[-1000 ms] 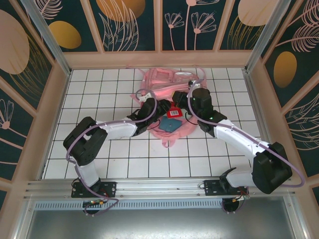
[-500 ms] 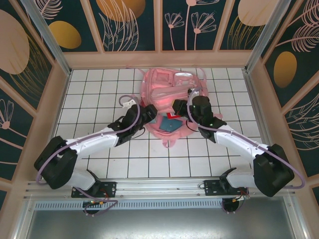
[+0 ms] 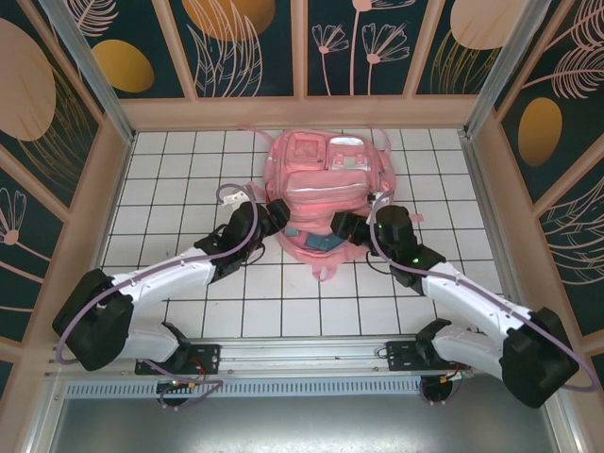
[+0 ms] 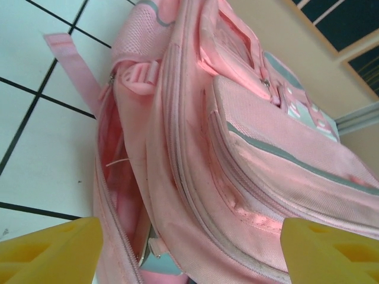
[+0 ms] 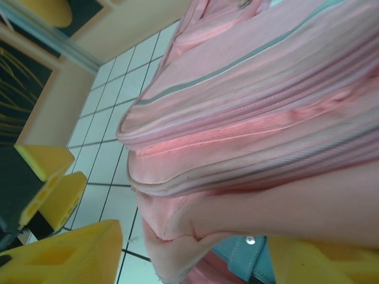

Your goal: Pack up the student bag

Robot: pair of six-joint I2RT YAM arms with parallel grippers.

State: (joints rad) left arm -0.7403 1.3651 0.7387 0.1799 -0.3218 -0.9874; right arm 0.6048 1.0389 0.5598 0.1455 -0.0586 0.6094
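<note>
Student bag (image 3: 326, 175) lay flat on tiled desk (image 3: 189, 170), toward far wall. Left claw (image 3: 276, 213) at bag's near-left corner, spread wide, clamping nothing. Right claw (image 3: 342, 224) at near-right corner, likewise spread, nothing clamped.

**Enclosure and backdrop: tiled deck, printed panels on three sides**

- Deck: white square tiles (image 3: 189, 311) with dark grout lines, matte, in a regular grid.
- Back wall (image 3: 255, 47): dark teal panels printed with orange and peach discs and pale line-drawn plants, split by light wood-coloured battens.
- Left wall (image 3: 38, 142) and right wall (image 3: 557, 142) carry the same print and lean outward in the overhead view.
- A tan ledge (image 3: 302, 113) runs along the foot of the back wall.
- Aluminium posts (image 3: 90, 66) stand at the back corners.
- Near edge: an aluminium rail (image 3: 302, 351), then a ribbed strip (image 3: 302, 387), then grey sheet metal (image 3: 302, 425).
- Light is even and diffuse, with soft shadows only.
</note>
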